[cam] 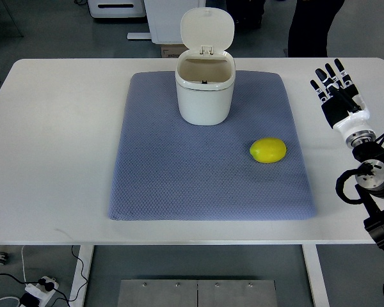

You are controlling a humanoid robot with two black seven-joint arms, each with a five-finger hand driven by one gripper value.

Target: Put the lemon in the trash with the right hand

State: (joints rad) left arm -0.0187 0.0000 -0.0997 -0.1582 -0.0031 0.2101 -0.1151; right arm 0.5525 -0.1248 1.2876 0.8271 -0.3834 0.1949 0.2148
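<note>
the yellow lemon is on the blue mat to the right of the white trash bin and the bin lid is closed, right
Not quite: the top view shows the white plastic trash bin with its hinged lid flipped open. The rest holds: the yellow lemon lies on the blue woven mat, to the bin's right and nearer the camera.

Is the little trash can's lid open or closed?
Open. The trash can has its lid flipped up at the back, so you can see down inside.
</note>
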